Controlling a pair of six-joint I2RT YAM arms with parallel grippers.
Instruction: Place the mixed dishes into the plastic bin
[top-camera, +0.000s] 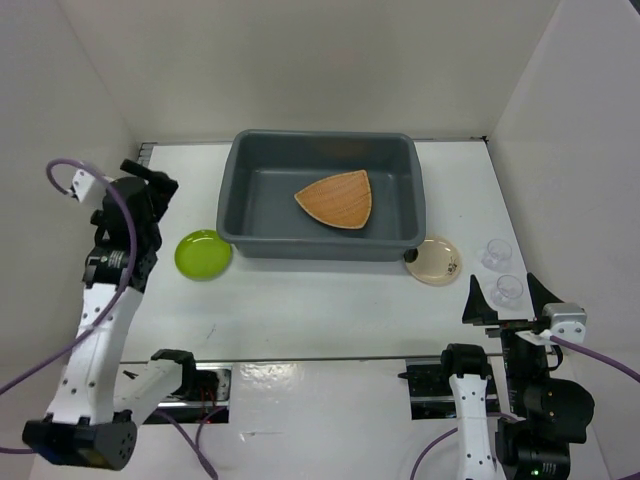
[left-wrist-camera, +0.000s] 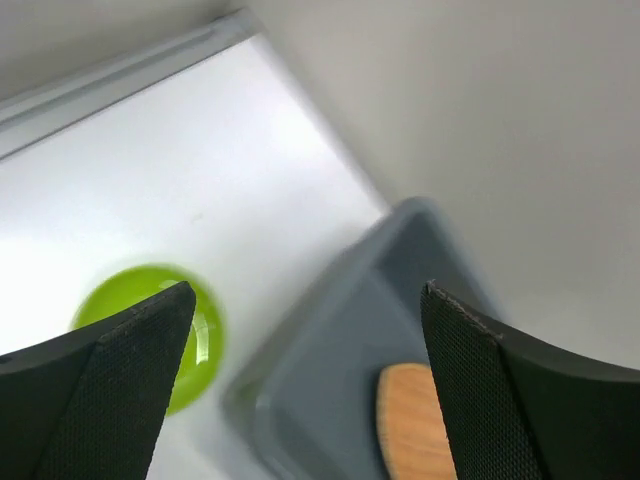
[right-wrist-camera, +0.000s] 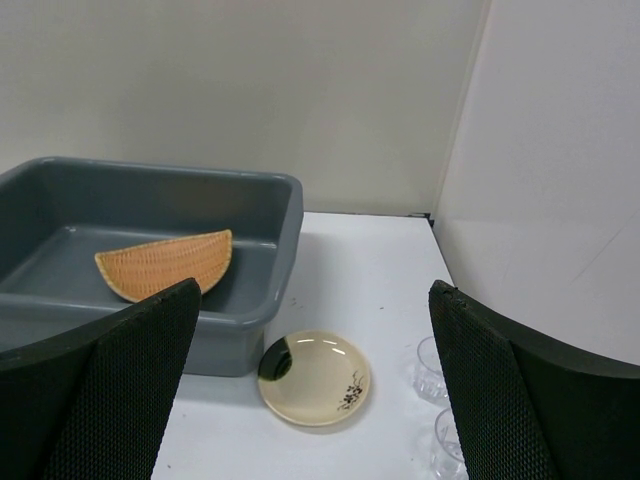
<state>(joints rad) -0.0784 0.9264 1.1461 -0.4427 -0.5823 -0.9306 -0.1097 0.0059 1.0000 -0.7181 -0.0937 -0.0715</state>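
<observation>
Right gripper: jaws apart, empty.
Left gripper: jaws apart, empty.
Wooden plate: inside plastic bin.
Green plate: worktop, left of bin.
Cream plate: by bin's near right corner.
Clear cups: right of cream plate.

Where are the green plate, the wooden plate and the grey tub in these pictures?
green plate (top-camera: 203, 254): overhead view, its centre.
wooden plate (top-camera: 338, 200): overhead view, its middle.
grey tub (top-camera: 320, 247): overhead view, its near wall.
</observation>
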